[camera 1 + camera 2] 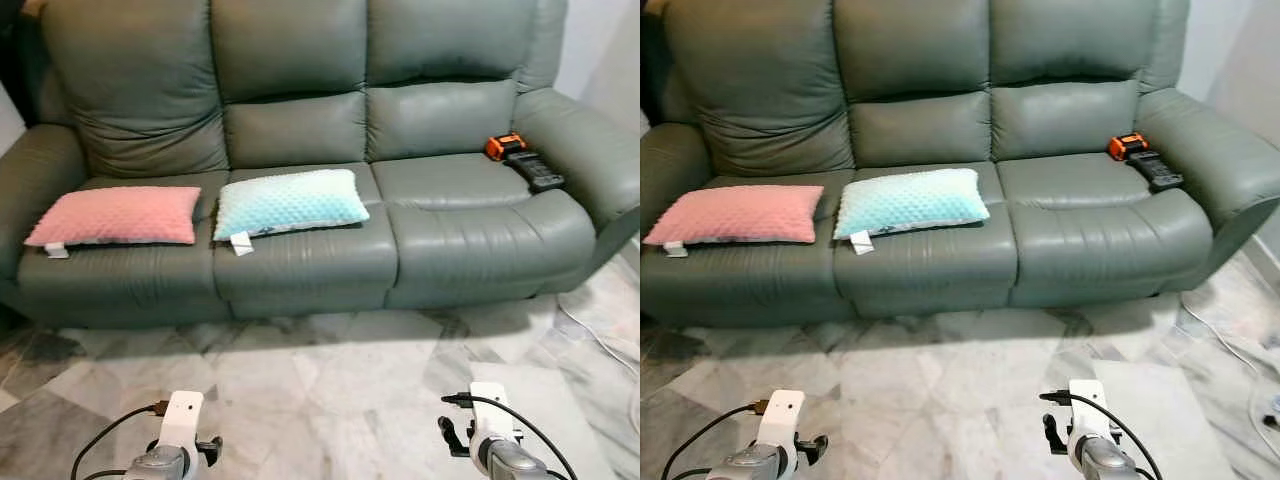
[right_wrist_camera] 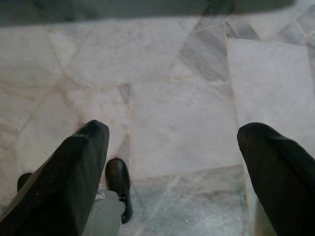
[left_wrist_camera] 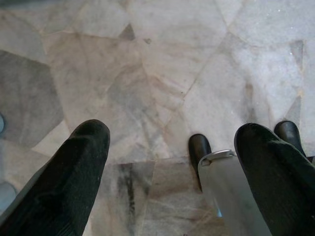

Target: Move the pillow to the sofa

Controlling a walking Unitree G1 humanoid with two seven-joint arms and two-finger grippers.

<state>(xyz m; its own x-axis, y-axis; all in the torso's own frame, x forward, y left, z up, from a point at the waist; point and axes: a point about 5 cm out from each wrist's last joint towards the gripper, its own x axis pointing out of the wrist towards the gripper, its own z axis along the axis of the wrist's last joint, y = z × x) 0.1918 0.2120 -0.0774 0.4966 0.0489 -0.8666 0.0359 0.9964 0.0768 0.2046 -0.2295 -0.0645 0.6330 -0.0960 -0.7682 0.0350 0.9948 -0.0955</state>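
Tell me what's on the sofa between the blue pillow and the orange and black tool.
Nothing: in the left eye view, bare green sofa cushion runs from the blue pillow to the orange and black tool.

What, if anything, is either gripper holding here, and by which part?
Nothing. The left gripper and right gripper hang open over the marble floor; the pink pillow and blue pillow lie on the sofa.

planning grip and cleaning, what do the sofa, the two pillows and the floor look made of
Sofa: looks like grey-green leather or faux leather, going by its soft sheen and creases.
Pink pillow and teal pillow: plush fabric with a dimpled, dotted texture.
Floor: polished marble-like stone in irregular veined pieces.
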